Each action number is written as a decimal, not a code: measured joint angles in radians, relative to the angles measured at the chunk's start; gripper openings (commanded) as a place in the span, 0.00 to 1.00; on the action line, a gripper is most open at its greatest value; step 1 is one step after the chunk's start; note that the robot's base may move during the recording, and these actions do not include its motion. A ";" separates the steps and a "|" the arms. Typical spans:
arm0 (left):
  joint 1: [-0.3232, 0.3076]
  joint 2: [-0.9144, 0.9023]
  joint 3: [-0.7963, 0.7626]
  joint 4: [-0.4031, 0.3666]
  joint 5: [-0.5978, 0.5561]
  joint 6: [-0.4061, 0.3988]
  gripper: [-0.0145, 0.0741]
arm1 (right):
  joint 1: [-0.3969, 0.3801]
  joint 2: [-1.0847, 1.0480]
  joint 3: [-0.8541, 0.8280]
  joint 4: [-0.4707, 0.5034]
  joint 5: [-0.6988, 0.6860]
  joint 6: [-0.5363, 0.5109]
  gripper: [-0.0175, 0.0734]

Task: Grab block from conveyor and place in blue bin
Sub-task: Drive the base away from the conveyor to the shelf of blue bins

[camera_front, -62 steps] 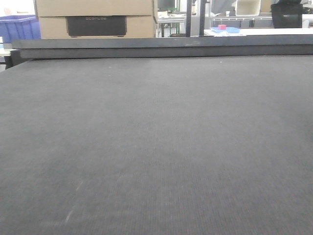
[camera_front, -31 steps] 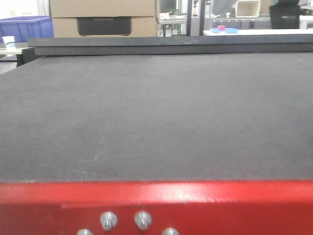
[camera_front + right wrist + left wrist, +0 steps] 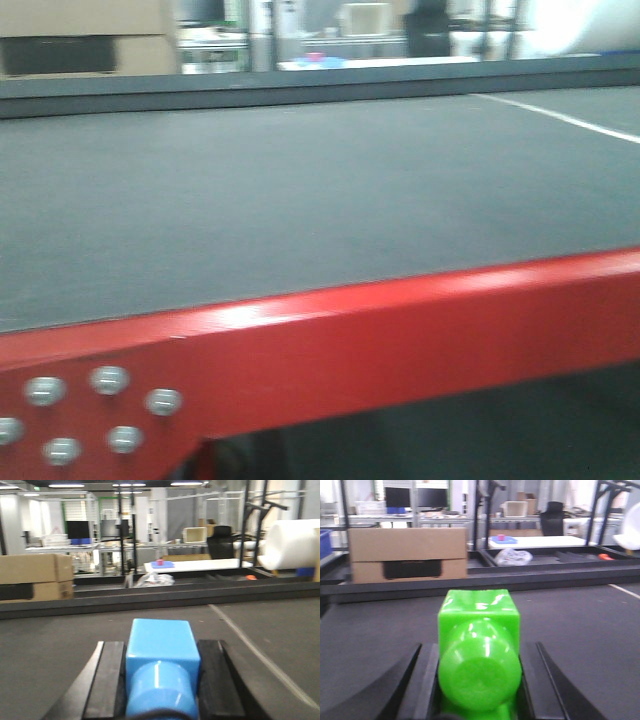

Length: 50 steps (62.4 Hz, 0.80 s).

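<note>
2 blocks are in hand, 1 per arm. Left wrist view: the left gripper (image 3: 479,652) has its black fingers (image 3: 422,680) pinching a green block (image 3: 479,625) by its 2 flat side faces, with a rounded stud facing the camera. Right wrist view: the right gripper (image 3: 160,652) pinches a blue block (image 3: 160,642) in the same way. Both blocks sit over the conveyor (image 3: 300,200), whose dark grey belt fills the front view above its red frame (image 3: 400,340). Whether either block rests on the belt or hangs clear of it cannot be told.

Handling, as a judgement: the glossy surfaces suggest hard moulded plastic that is light, stiff and somewhat slippery. The parallel flat faces are the sound place to hold. The curved stud would let the fingers slide.

A blue container (image 3: 324,542), cut off at the left edge beside a cardboard box (image 3: 407,552) beyond the belt, is possibly the bin.
</note>
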 measured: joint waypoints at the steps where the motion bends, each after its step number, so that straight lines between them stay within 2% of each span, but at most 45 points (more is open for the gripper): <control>1: 0.000 0.000 0.000 0.000 0.000 0.000 0.04 | 0.000 0.000 0.000 0.000 0.000 0.000 0.01; 50: 0.000 0.000 0.000 0.000 0.000 0.000 0.04 | 0.000 0.000 0.000 0.000 0.000 0.000 0.01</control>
